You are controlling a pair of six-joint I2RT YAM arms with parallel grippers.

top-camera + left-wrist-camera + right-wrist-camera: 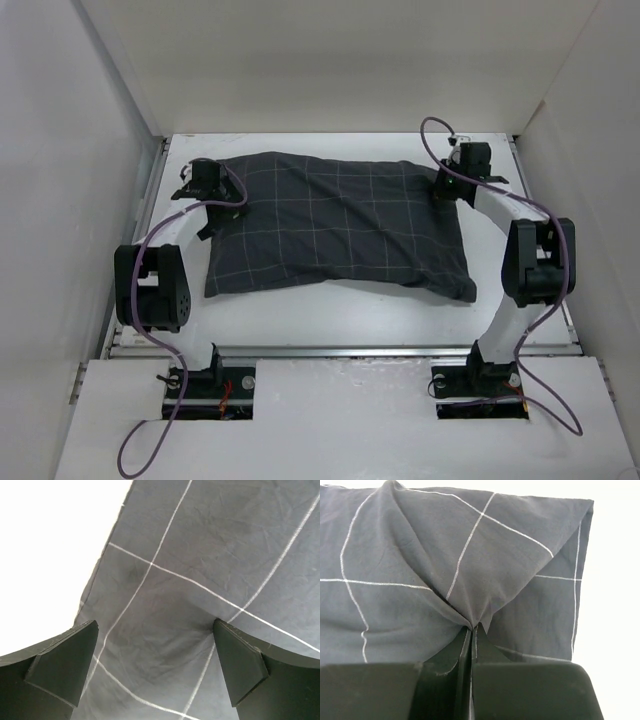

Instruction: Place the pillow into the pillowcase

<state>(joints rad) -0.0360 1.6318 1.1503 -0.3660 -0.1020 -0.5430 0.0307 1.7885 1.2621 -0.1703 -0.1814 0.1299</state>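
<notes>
The pillowcase (335, 225) lies plump across the far half of the tabletop (330, 310). No white pillow shows, so it is probably inside. The right gripper (472, 629) pinches a cloth fold at the far-right corner, and the left gripper (155, 630) hovers spread wide over the left edge. The fabric looks soft, light and quick to bunch, so corners and hems should give the best hold.

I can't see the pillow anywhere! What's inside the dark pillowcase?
The pillowcase looks puffy and full, so something bulky is probably inside. The cloth covers it completely, so no white pillow shows. The right gripper pinches a fold of it.
</notes>
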